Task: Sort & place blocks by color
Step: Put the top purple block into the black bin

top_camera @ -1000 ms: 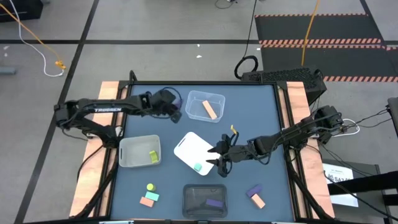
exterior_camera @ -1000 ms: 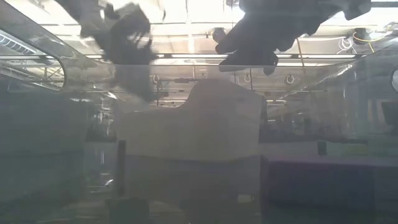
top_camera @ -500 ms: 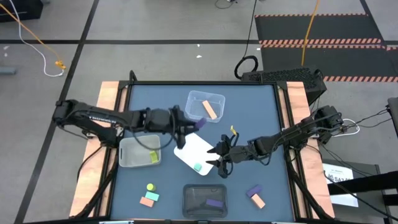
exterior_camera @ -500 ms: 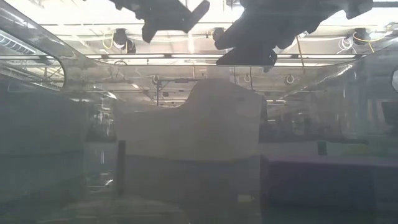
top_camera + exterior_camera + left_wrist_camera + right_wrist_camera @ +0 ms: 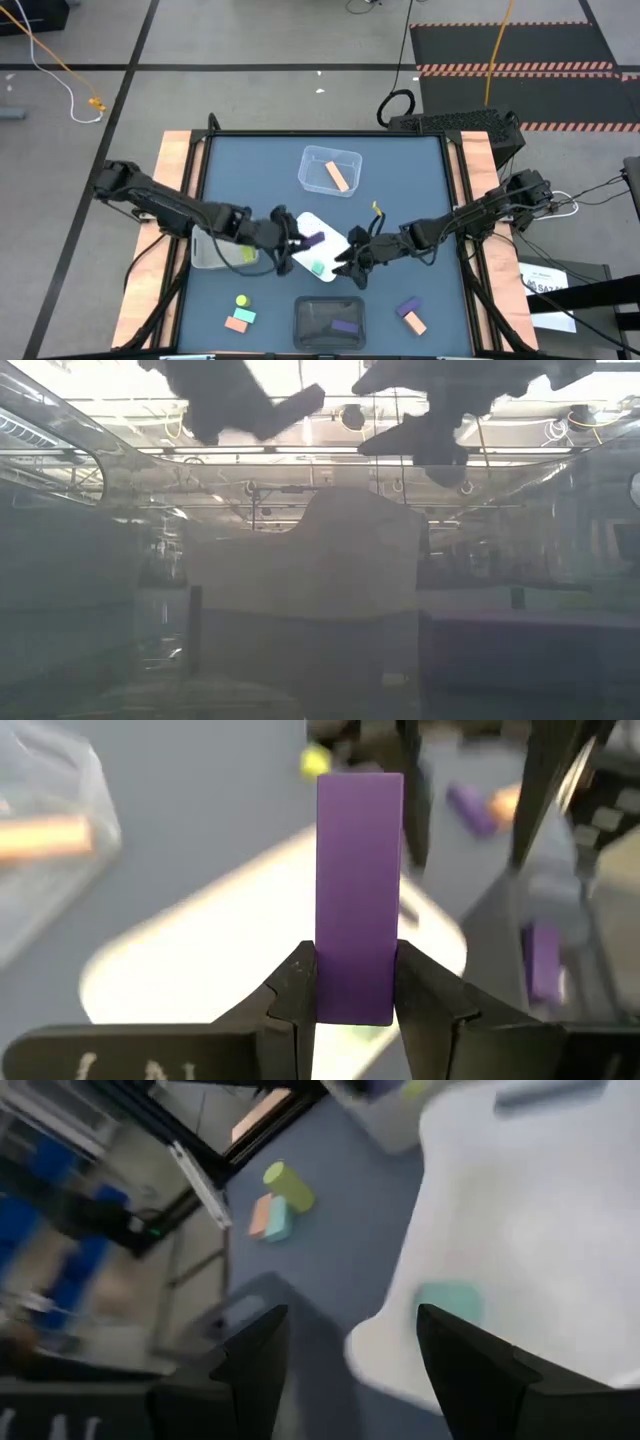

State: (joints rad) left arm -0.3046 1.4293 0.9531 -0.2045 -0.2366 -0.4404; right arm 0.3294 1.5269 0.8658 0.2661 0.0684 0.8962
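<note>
My left gripper (image 5: pixel 298 240) is shut on a purple bar (image 5: pixel 313 240) above the white tray (image 5: pixel 330 232); the bar also shows in the left wrist view (image 5: pixel 358 870). My right gripper (image 5: pixel 350 266) is open and empty just above the tray's near right corner. A mint block (image 5: pixel 318 267) lies on the tray and shows behind the tip of the right-hand finger in the right wrist view. A yellow-green cylinder (image 5: pixel 241 300) and an orange and a mint block (image 5: pixel 238 320) lie on the table at the near left. A purple and an orange block (image 5: pixel 408 315) lie at the near right. My left gripper pinches the purple bar's near end (image 5: pixel 355 1005) between its two fingers, on its two long sides. The bar sticks out forward along the fingers, past their tips. It is lifted clear above the white tray.
A clear bin (image 5: pixel 345 157) with an orange block (image 5: pixel 337 177) stands at the far middle. A pale bin (image 5: pixel 205 255) lies partly under my left arm. A dark bin (image 5: pixel 305 322) with a purple block (image 5: pixel 344 326) stands at the near edge.
My left gripper has carried the purple bar from beside the clear bin toward the table's near edge and a little right, so it now hangs over the white tray. It has stayed shut on the bar.
</note>
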